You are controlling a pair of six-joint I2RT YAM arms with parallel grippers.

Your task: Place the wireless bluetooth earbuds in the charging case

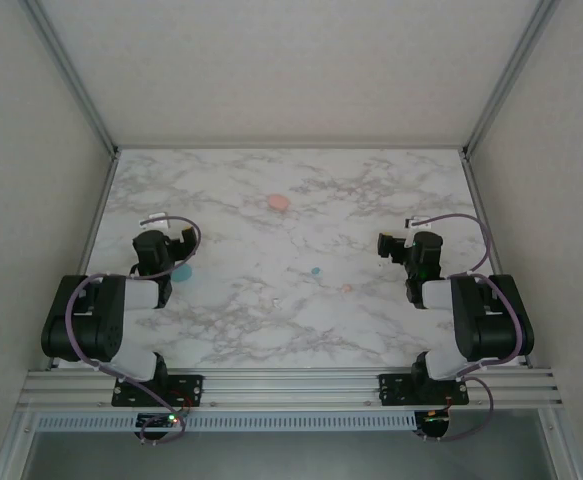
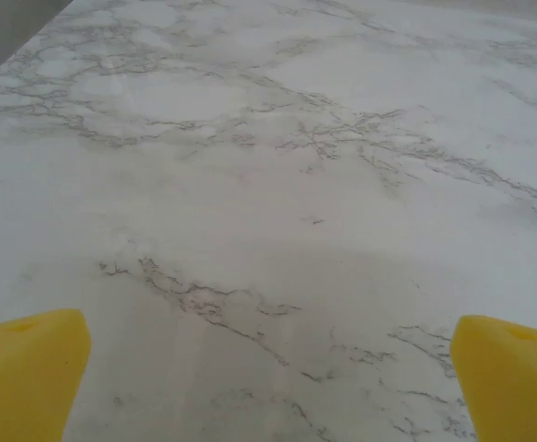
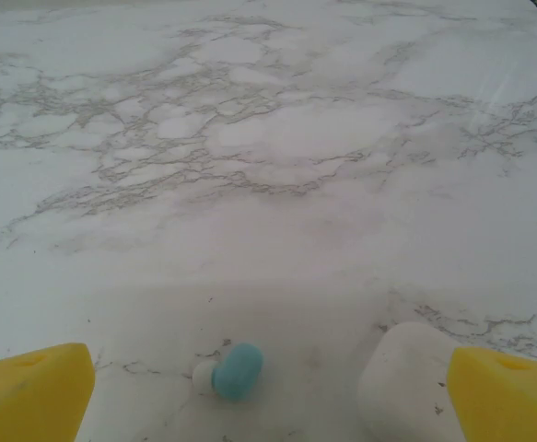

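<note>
My left gripper [image 2: 268,391] stands wide open over the bare marble table [image 2: 277,184] and holds nothing. My right gripper [image 3: 270,394] is spread wide too, and is also empty. The teal earbud [image 3: 236,370] lies on the table just ahead of the gap between its yellow fingertips [image 3: 29,391]. A pale rounded piece [image 3: 404,387] sits just beside one fingertip; I cannot tell what it is. From above, a pale pink earbud [image 1: 346,288] lies near the teal one. The pink case [image 1: 279,201] sits farther back, well apart, and the teal case [image 1: 183,270] lies just beside my left gripper.
</note>
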